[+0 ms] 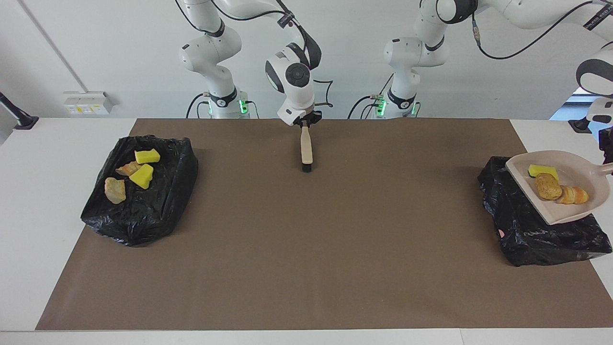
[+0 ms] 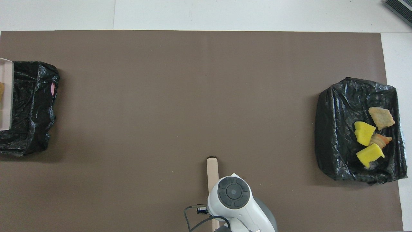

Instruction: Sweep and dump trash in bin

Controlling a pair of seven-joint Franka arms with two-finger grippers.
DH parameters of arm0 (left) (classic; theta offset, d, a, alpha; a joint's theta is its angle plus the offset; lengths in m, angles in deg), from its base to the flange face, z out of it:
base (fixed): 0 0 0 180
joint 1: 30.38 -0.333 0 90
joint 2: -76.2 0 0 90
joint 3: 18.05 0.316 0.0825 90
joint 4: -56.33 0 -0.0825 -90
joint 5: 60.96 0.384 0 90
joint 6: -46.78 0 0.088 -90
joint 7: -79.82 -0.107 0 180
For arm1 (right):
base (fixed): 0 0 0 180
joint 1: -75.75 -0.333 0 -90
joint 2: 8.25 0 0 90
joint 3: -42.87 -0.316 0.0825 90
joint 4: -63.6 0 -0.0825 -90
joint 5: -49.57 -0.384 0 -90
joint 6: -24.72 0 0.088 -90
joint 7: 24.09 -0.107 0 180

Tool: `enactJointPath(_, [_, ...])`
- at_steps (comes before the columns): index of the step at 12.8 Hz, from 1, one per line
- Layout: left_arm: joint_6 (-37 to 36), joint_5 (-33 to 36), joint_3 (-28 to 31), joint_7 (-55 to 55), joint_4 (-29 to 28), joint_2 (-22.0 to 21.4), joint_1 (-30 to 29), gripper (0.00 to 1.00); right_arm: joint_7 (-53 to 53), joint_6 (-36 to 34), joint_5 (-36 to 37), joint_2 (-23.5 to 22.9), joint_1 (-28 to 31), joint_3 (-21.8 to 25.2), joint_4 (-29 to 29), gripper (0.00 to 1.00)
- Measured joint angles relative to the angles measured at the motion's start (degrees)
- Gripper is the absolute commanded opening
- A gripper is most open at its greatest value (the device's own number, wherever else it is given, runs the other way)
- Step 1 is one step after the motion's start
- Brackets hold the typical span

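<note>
Facing view first. The right gripper (image 1: 305, 120) hangs low over the brown table mat (image 1: 306, 249), at the edge nearest the robots, about midway along the table. Its fingers are opening around the top of a pale wooden-handled brush with a black head (image 1: 306, 152), which points away from the robots with its head down at the mat.

Toward the right arm's end of the table sits a crumpled black plastic bin bag (image 1: 143, 211) with four pieces of trash lying on it: two bright yellow foam sponge chunks (image 1: 142, 175) and two golden-brown pastry lumps (image 1: 115, 189).

At the left arm's end there's a second black bag-lined bin (image 1: 536, 235). The beige plastic dustpan (image 1: 570, 201) is held tilted over it, its open lip on the side toward the middle of the table. In the pan are one yellow sponge piece (image 1: 542, 170) and two brown pastry pieces (image 1: 548, 186) (so three still in the pan, none tipped out). The left gripper (image 1: 607, 143) is right at the picture's edge by the dustpan's handle, and I can't tell how its jaws are set.

Overhead view: the right arm's white wrist (image 2: 233, 193) covers the gripper, with the brush handle (image 2: 212, 170) sticking out ahead of it. The bag holding the four pieces (image 2: 338, 129) is at the right arm's end. At the other end, only a sliver of the dustpan (image 2: 7, 96) shows, over its bag (image 2: 32, 106).
</note>
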Motion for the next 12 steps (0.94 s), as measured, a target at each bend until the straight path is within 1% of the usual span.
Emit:
enactJointPath(2, [3.4,2.2,0.0,0.2,-0.5,1.2,-1.7,0.00,0.0,0.2,0.0,0.0,0.0,0.0,-0.1,1.00])
enactJointPath(3, [4.5,4.8,0.0,0.5,-0.6,1.9,-2.1,0.00,0.0,0.6,0.0,-0.2,0.0,0.0,-0.4,1.00])
enactJointPath(6, [4.9,16.0,-0.8,7.5,-0.8,2.5,-1.6,0.00,0.0,2.4,0.2,-1.3,0.8,0.4,-3.0,1.00])
enactJointPath(7, [4.9,19.3,-1.0,8.9,-1.0,2.5,-1.3,0.00,0.0,3.1,0.8,-1.6,1.9,0.5,-4.3,1.00])
enactJointPath(9, [4.8,23.8,-1.1,10.2,-1.1,2.5,-0.9,0.00,0.0,3.4,3.2,-2.2,5.4,0.7,-7.2,1.00])
enactJointPath(12, [3.2,29.7,-1.7,12.5,-1.1,2.3,-0.7,0.00,0.0,4.0,9.3,-3.3,9.9,1.0,-10.7,1.00])
